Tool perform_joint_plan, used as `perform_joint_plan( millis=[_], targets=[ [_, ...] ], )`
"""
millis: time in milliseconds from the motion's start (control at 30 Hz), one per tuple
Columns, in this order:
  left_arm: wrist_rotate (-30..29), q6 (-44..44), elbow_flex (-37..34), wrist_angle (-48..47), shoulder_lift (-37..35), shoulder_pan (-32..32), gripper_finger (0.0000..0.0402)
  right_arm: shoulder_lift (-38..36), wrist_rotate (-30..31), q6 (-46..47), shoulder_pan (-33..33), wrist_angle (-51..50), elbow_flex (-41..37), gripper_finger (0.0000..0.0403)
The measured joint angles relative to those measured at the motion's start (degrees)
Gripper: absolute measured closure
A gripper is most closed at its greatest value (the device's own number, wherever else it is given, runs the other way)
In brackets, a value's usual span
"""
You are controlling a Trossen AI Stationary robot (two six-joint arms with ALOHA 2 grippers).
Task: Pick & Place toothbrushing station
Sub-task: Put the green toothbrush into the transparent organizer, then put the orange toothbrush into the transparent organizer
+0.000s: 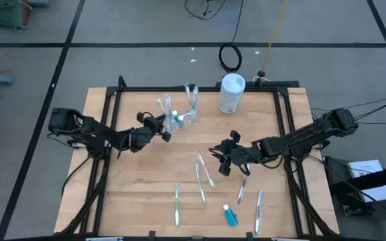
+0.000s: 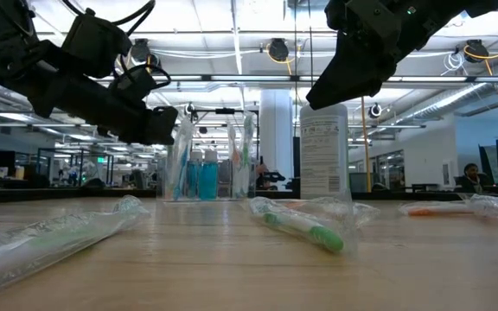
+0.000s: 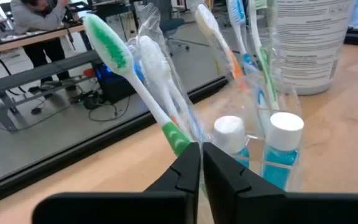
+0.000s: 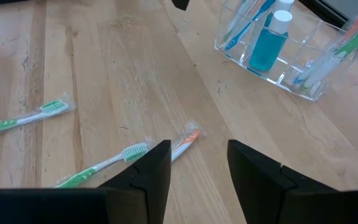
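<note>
Jaws on my left gripper (image 3: 200, 163) are nearly shut but opening at a green-and-white toothbrush (image 3: 143, 94) in a clear wrapper, bristle head up and tilted, right beside the clear organizer (image 1: 181, 115) at the table's (image 1: 146, 181) far side. That organizer holds upright toothbrushes and blue white-capped bottles (image 3: 282, 149). My right gripper (image 4: 199, 163) hovers spread and empty over loose toothbrushes (image 1: 200, 175) lying roughly lengthwise, I think.

Bright, even ceiling light; soft shadows; blurred wrapped toothbrush (image 2: 46, 238) foreground; dark silhouetted arms against the ceiling lamps.
</note>
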Motion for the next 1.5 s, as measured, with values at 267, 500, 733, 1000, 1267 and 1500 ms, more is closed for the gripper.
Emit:
perform_joint_plan(
  millis=[267,500,733,1000,1267,1500],
  targets=[
    [0.2,0.0,0.0,0.7,0.0,-0.1,0.0305,0.0,0.0,0.0,0.0,0.0,0.0,0.025],
    [1.1,-0.6,0.0,1.1,-0.4,-1.7,0.0259,0.0,0.0,0.0,0.0,0.0,0.0,0.025],
    [-1.9,3.8,0.0,1.1,-6.9,-4.4,0.0258,0.0,0.0,0.0,0.0,0.0,0.0,0.025],
    [-1.9,7.0,0.0,0.5,-17.2,-9.9,0.0265,0.0,0.0,-0.1,0.0,0.0,0.0,0.025],
    [1.2,6.2,0.0,0.6,-21.8,-16.7,0.0266,0.0,0.0,0.5,0.0,0.0,0.0,0.025],
    [17.8,-0.1,0.0,0.3,-21.7,-19.3,0.0266,0.0,0.0,1.5,0.0,0.0,0.0,0.025]
  ],
)
